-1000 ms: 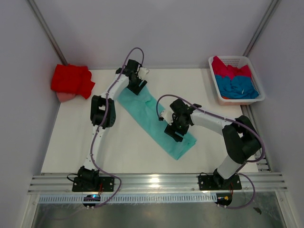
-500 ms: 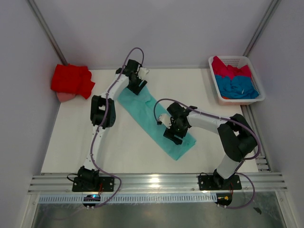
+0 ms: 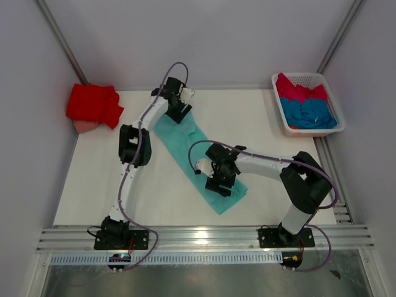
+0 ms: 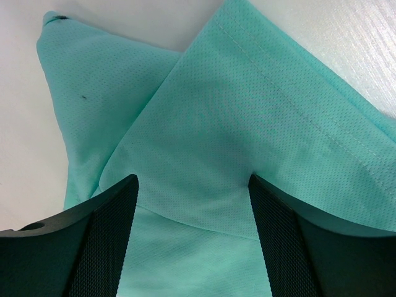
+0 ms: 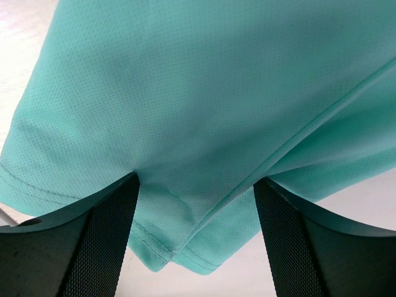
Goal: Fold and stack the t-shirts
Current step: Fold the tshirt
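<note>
Your mint-teal t-shirt [image 3: 185, 148] lies on the desk [image 3: 145, 190] as a long diagonal strip, apparently folded lengthwise. The left gripper [image 4: 192, 185] sits over its far end and the right gripper [image 5: 197, 185] over its near end. Both jaws are spread wide and grasp nothing, the right one sliding the near end leftward, probably to straighten the strip.

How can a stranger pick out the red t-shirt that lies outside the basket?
Find the white table, then its far left corner. The bright red t-shirt lies bunched there. Unlike the mint-teal t-shirt spread mid-table, it is red, and it lies outside the white basket.
</note>
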